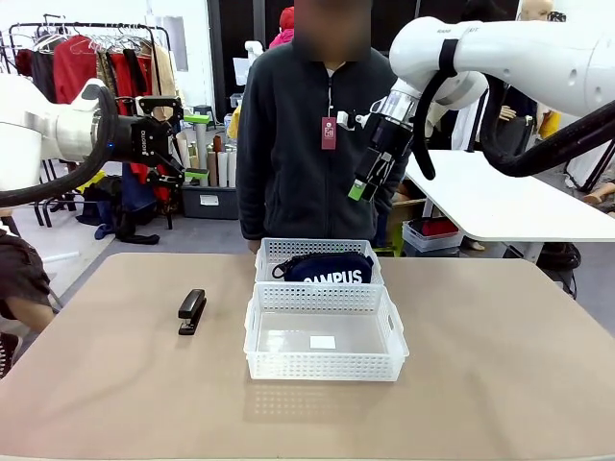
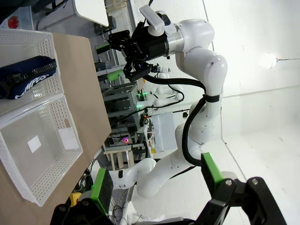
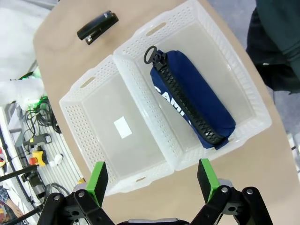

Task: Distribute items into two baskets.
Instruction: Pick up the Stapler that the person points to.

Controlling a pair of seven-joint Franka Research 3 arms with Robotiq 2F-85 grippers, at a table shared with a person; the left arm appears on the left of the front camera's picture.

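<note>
The left arm (image 1: 58,130) came in from the left side and hung high above the counter (image 1: 480,375), its wrist level and pointing across toward the middle. The left jaws stood wide open with nothing between them. The right arm (image 1: 500,53) reached in from the upper right, its wrist angled down over the baskets and well clear of them. The right jaws were likewise spread wide and empty.

Nearest on the counter sat a translucent-white lattice basket (image 1: 327,367), holding nothing but a white sticker (image 1: 323,342) on its bottom. To its left, near but apart, the black stapler (image 1: 191,311) lay on the bare counter, outside both baskets. The second matching basket (image 1: 317,249) stood touching the first along its far long side. In it lay the navy zip pouch (image 1: 322,268) with white "CAMPUS" lettering, zipper side up in the right wrist view. A person (image 1: 298,144) in a dark fleece stood just behind the far edge.
</note>
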